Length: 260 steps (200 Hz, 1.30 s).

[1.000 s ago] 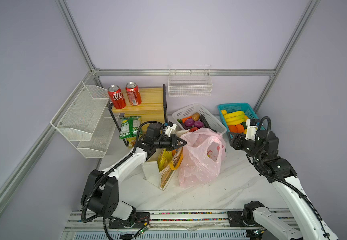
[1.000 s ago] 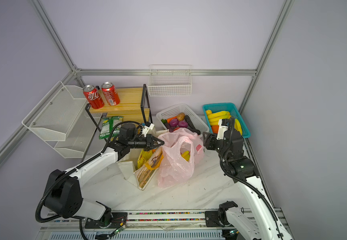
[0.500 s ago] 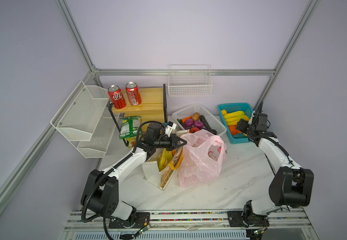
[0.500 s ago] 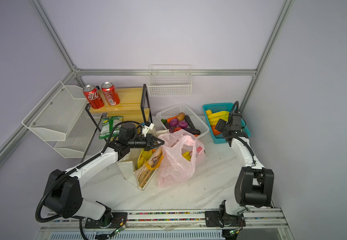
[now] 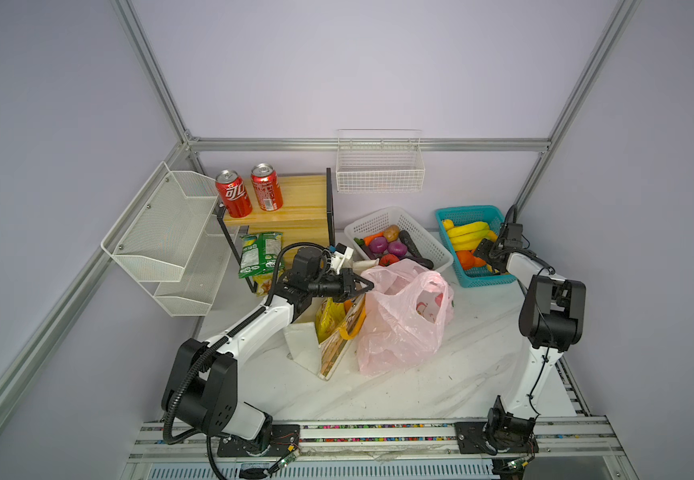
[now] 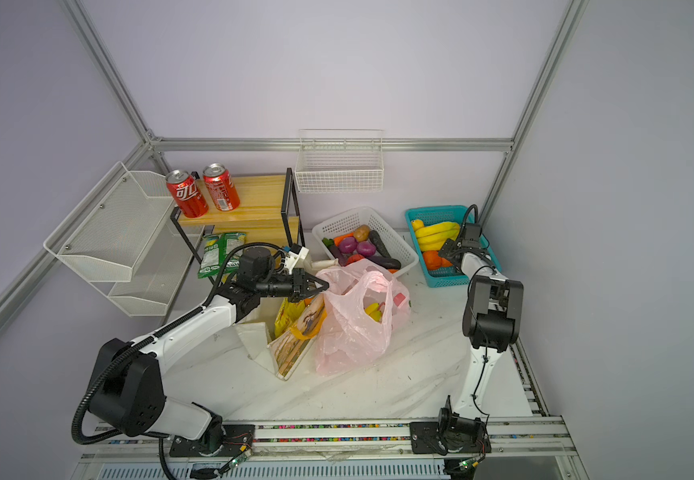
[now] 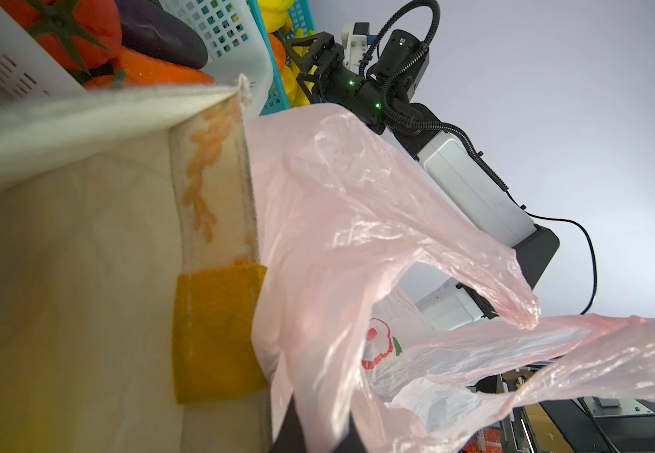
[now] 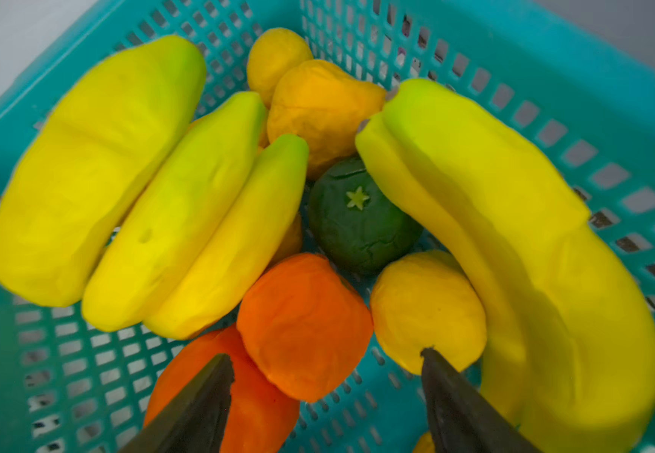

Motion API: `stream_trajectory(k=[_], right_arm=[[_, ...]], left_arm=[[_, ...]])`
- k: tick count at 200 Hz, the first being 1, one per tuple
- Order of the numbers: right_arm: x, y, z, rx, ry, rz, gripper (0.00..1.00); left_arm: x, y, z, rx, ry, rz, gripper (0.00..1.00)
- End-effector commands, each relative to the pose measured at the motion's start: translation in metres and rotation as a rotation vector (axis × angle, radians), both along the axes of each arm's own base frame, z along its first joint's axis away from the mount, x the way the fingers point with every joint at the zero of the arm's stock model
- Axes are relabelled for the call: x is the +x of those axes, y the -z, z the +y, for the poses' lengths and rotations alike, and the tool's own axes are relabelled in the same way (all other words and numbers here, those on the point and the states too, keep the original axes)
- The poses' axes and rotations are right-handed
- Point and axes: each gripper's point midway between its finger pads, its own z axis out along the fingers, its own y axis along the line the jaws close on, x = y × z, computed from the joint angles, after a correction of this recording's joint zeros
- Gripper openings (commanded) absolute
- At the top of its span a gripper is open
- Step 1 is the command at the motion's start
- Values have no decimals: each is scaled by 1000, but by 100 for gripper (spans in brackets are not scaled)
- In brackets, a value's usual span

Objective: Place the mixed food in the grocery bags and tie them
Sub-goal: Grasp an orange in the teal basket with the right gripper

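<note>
Top, tote: In both top views the tote (image 5: 305, 345) (image 6: 260, 345) stands in the middle of the table. A yellow crisp packet (image 5: 328, 318) pokes out of it.
Top, pink bag: The pink bag (image 5: 399, 332) touches the tote's right side. Its mouth is up and some food is inside.
Top, left gripper: The left gripper (image 5: 359, 286) is pinched closed at the bag's left rim. It looks to be holding that rim up.
Top, right gripper: The right gripper (image 5: 487, 254) is at the far right, over the teal basket (image 5: 476, 283), just by the oranges (image 5: 466, 259).
Left wrist, bag: The pink bag (image 7: 337, 188) is thin and floppy, and its loop handles hang loose. The plastic lies over a dark finger (image 7: 288, 435).
Left wrist, tote: The tote (image 7: 63, 235) is soft, thicker cloth. It will likely fold, not rip.
Right wrist, gripper: The right gripper (image 8: 327, 376) is wide open with nothing in it.
Right wrist, orange: The top orange (image 8: 304, 325) lies just ahead, between the fingers. It rests on another orange, with bananas (image 8: 161, 196) beside it.
Feel: The orange looks round, light and a bit squashy, so it may roll.
Hold: Squeeze it gently across the middle. For tying, grab the bag's handles, which may slip or tear.
</note>
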Motion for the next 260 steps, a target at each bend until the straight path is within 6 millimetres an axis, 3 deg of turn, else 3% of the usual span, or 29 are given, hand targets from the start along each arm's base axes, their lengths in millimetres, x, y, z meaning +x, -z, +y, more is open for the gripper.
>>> stream_trajectory(k=[1,102,139,169,207,237,260], right_arm=[[13,0,10,71,-4,-22,77],[26,44,9,154,66,5,80],[25,48,10,153,55,11,71],[26,22,10,143,42,-37,62],[22,-44,14,130,13,-160,55],[1,-84,15,106,18,-229,54],[-24,-101,17,96,25,-252,54]], left_arm=[[-7,-6,3,-27,10,-20,0],[-7,-5,3,-31,10,-16,0],[-8,-5,3,-30,10,-17,0],[-8,-4,3,-30,12,-12,0],[-8,-4,3,-30,10,-14,0],[-8,-6,3,-32,8,-19,0],[-8,-6,3,-32,10,-18,0]])
